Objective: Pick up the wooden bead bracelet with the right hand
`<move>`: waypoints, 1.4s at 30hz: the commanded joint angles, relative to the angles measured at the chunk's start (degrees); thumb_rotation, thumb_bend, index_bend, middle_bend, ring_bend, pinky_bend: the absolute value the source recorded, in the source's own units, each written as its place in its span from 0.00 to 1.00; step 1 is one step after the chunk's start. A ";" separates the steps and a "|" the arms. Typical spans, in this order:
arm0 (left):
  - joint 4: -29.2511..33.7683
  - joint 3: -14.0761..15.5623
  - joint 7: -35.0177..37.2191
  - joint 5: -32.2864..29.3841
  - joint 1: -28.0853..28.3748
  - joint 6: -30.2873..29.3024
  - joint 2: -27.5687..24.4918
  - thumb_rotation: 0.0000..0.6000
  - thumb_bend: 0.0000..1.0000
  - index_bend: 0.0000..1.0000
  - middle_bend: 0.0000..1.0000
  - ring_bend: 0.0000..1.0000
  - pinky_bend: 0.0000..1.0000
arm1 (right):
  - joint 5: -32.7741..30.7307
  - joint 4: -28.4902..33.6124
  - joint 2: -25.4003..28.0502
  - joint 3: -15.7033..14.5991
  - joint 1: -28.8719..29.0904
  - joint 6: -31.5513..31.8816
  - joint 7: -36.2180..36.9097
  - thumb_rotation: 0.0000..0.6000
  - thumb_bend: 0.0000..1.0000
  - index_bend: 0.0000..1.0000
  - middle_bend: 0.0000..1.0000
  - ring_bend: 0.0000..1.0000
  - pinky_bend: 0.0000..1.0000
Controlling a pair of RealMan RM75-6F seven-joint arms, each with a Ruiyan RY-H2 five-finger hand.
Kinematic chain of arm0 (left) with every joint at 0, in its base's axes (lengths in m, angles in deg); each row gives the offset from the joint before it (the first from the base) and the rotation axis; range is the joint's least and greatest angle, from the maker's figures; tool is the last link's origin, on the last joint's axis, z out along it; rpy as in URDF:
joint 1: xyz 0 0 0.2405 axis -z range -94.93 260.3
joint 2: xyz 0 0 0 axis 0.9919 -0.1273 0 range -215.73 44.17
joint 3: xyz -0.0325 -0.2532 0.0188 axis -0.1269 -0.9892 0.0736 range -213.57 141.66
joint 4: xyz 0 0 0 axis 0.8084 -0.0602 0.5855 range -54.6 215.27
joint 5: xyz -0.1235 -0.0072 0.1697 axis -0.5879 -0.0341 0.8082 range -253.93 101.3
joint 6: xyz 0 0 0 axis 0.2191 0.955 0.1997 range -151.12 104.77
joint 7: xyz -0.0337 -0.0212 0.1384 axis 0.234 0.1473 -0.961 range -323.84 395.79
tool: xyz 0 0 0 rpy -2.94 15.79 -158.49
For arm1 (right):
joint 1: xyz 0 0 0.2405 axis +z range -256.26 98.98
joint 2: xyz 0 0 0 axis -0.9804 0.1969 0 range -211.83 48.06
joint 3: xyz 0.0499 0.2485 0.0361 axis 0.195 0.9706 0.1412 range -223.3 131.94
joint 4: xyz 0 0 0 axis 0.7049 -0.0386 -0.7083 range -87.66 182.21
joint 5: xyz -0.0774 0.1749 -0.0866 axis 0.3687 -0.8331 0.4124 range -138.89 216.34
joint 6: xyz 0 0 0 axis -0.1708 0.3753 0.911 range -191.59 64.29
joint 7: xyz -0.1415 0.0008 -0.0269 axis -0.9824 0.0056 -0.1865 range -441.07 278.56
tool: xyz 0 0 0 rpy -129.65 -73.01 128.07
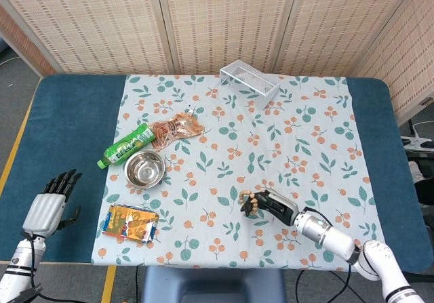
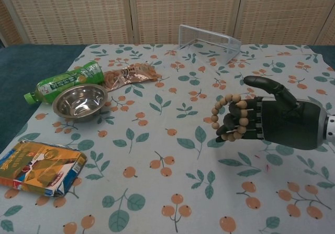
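Note:
My right hand (image 2: pixel 272 118) (image 1: pixel 270 203), dark and seen from the side, holds the wooden bead bracelet (image 2: pixel 229 117) (image 1: pixel 247 199) above the floral cloth. The tan beads loop around its curled fingers, and the thumb sticks up behind them. In the chest view the hand hangs a little above the cloth at mid right. My left hand (image 1: pixel 53 202) hovers at the table's near left corner over the blue cover, fingers spread, holding nothing.
A steel bowl (image 2: pixel 79 101) sits beside a green bottle (image 2: pixel 65 80) and a brown snack wrapper (image 2: pixel 130 76) at left. A colourful box (image 2: pixel 39 167) lies near the front left. A clear rack (image 2: pixel 209 41) stands at the back.

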 commanded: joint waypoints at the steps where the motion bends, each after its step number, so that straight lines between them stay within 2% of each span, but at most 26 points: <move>1: 0.04 -0.02 -0.04 0.02 0.00 -0.04 -0.03 1.00 0.46 0.00 0.00 0.00 0.14 | -0.88 -1.07 -0.64 0.47 0.02 -1.21 -1.03 0.41 0.31 0.66 0.53 0.32 0.24; 5: 0.06 -0.01 -0.07 0.02 -0.01 -0.05 -0.01 1.00 0.46 0.00 0.00 0.00 0.14 | -1.88 -1.65 -1.15 1.00 -0.43 -1.65 -1.54 0.50 0.34 0.69 0.53 0.32 0.24; 10: 0.14 0.04 -0.01 0.06 0.00 0.03 -0.06 1.00 0.46 0.00 0.00 0.00 0.14 | -1.84 -2.07 -1.02 0.68 -0.42 -2.38 -2.22 0.52 0.41 0.69 0.53 0.32 0.24; 17: 0.27 0.02 -0.24 0.04 -0.11 -0.19 -0.10 1.00 0.46 0.00 0.00 0.00 0.14 | -2.23 -2.85 -1.03 0.16 0.14 -3.70 -2.51 0.51 0.72 0.69 0.53 0.32 0.24; 24: 0.25 0.03 -0.17 0.05 -0.14 -0.21 -0.14 1.00 0.46 0.00 0.00 0.00 0.14 | -2.37 -2.92 -0.88 0.01 0.24 -3.38 -2.98 0.51 0.78 0.68 0.53 0.32 0.24; 29: 0.25 0.03 -0.25 0.07 -0.11 -0.17 -0.09 1.00 0.46 0.00 0.00 0.00 0.14 | -2.47 -2.58 -0.72 -0.07 0.07 -2.95 -3.08 0.52 0.96 0.68 0.53 0.32 0.24; 31: 0.29 0.04 -0.30 0.08 -0.09 -0.15 -0.10 1.00 0.46 0.00 0.00 0.00 0.14 | -2.21 -2.37 -0.55 -0.16 0.11 -2.67 -3.31 0.56 1.00 0.66 0.53 0.32 0.24; 34: 0.32 0.04 -0.30 0.08 -0.10 -0.14 -0.11 1.00 0.46 0.00 0.00 0.00 0.14 | -2.18 -2.26 -0.50 -0.18 0.15 -2.51 -3.28 0.65 1.00 0.62 0.53 0.31 0.24; 36: 0.38 0.00 -0.33 0.04 -0.08 -0.14 -0.13 1.00 0.46 0.00 0.00 0.00 0.14 | -2.18 -2.12 -0.38 -0.26 0.25 -2.30 -3.06 0.78 1.00 0.55 0.52 0.29 0.24; 37: 0.39 0.00 -0.35 -0.01 -0.11 -0.16 -0.14 1.00 0.46 0.00 0.00 0.00 0.14 | -2.21 -2.04 -0.35 -0.25 0.29 -2.17 -2.99 0.88 1.00 0.49 0.50 0.27 0.24; 39: 0.35 -0.07 -0.26 -0.16 -0.13 -0.15 -0.12 1.00 0.46 0.00 0.00 0.00 0.14 | -1.51 -1.09 -0.60 0.04 0.00 0.11 -4.14 0.97 1.00 0.40 0.47 0.23 0.24; 42: 0.31 -0.11 -0.15 -0.22 -0.11 -0.08 -0.11 1.00 0.46 0.00 0.00 0.00 0.14 | -1.16 -0.04 -0.43 0.11 -0.13 1.36 -4.13 1.00 1.00 0.34 0.45 0.20 0.24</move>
